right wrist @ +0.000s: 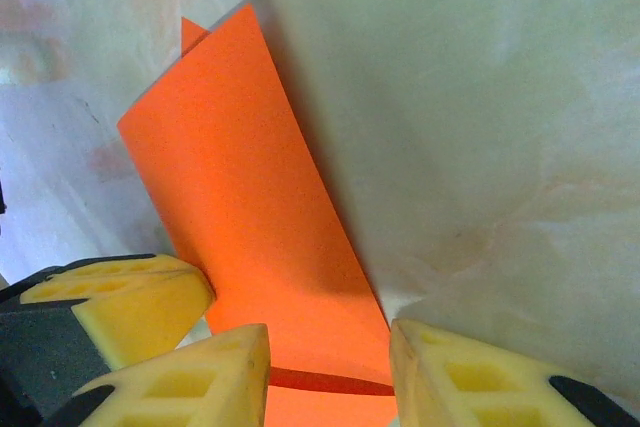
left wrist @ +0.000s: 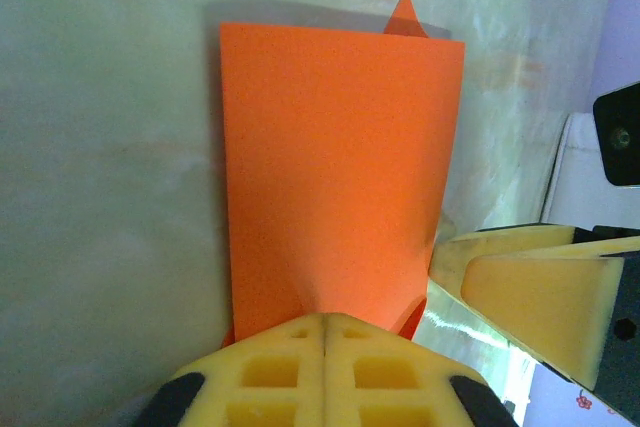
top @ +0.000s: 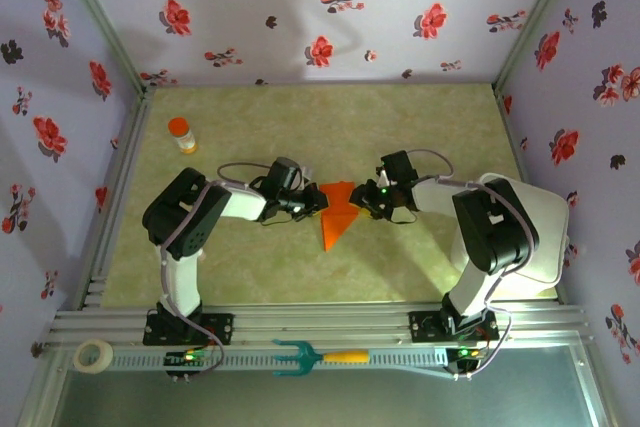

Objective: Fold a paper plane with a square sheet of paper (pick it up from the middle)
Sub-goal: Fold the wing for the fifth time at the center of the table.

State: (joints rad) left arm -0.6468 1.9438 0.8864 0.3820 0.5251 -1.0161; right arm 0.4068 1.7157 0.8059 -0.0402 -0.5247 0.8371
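The square sheet of paper (top: 338, 219) lies mid-table, orange-red and folded into an arrow-like shape pointing toward the arms. My left gripper (top: 316, 202) is at its left edge. In the left wrist view its jaws (left wrist: 325, 322) are pressed together on the paper's near edge, and the sheet (left wrist: 340, 167) puckers there and rises away as a flat panel. My right gripper (top: 366, 199) is at the paper's right edge. Its fingers (right wrist: 325, 367) stand apart with the orange flap (right wrist: 250, 207) and a folded edge between them, not pinched. A left fingertip (right wrist: 120, 302) shows beside it.
A small orange-capped bottle (top: 182, 134) stands at the back left of the mat. A tape roll (top: 94, 355) and a teal fork tool (top: 310, 356) lie on the front rail. A white box (top: 540, 217) sits by the right arm. Flowered walls enclose three sides.
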